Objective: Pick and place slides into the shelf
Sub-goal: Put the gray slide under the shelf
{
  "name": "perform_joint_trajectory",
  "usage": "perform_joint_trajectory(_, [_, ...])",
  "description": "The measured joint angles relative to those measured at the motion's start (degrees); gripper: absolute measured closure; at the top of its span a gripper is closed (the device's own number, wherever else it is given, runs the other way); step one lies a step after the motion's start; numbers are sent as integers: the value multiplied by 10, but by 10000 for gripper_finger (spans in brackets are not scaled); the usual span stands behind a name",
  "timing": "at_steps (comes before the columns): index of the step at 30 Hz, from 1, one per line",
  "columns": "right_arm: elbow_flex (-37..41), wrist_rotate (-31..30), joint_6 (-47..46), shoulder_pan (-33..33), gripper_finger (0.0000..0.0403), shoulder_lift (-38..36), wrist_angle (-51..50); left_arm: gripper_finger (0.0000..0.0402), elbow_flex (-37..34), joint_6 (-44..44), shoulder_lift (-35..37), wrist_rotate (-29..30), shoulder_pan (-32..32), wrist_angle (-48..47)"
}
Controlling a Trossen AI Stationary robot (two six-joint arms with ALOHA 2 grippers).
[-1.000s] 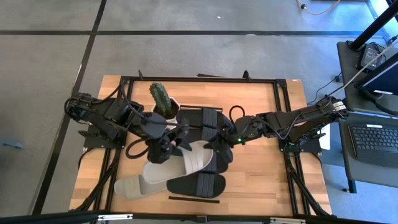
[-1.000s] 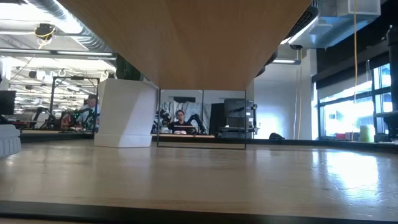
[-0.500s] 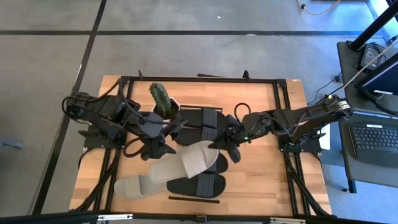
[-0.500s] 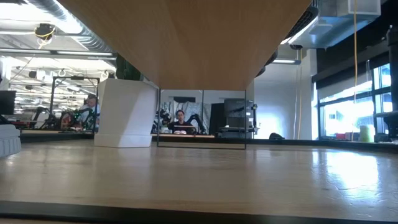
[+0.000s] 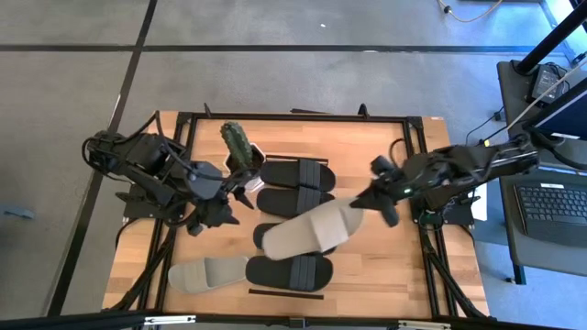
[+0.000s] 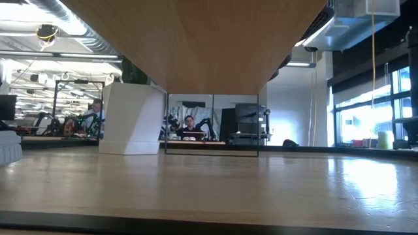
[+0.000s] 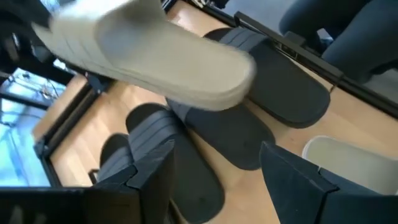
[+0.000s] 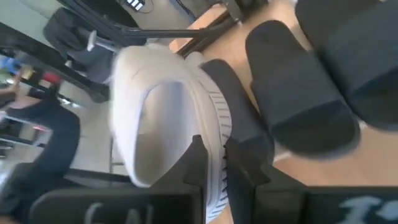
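Dark and empty, my left jaws stand wide apart at the end of the left arm [image 5: 151, 170], hovering over the worktop [image 5: 413, 266] just beside the potted cactus [image 5: 237, 147]. Nothing sits between their fingers [image 7: 149, 174].

Near the front edge lie a grey-beige slide [image 5: 206, 273] and, beside it, a black slide [image 5: 292, 271]. Two more black slides [image 5: 295, 174] lie side by side behind them, on what I take to be the shelf [image 5: 316, 137]. Its light wood is hard to tell from the worktop.

The second grey-beige slide [image 5: 307, 231] is lifted and slanted over a fourth black one [image 5: 266, 229]. My right jaws are pinched on its rim at the end nearer the right arm [image 5: 459, 170].

So I judge the step in hand to be the carry, with the grasp made and placing not yet done. Next I must swing this slide parallel to the black pair, find a bare stretch of the panel, lower it flat and only then let go. The grip is at one end, so the far end may sag or catch.
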State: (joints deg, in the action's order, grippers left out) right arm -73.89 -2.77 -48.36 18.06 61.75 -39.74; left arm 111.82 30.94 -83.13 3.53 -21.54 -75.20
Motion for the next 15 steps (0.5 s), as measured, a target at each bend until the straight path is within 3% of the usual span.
perform_joint_trajectory(7, [-1,76,-38,29,367,-112,-108,180,0,-49,0,0,0,-5])
perform_joint_trajectory(15, [0,67,-129,58,367,-164,-322,180,0,-69,0,0,0,-4])
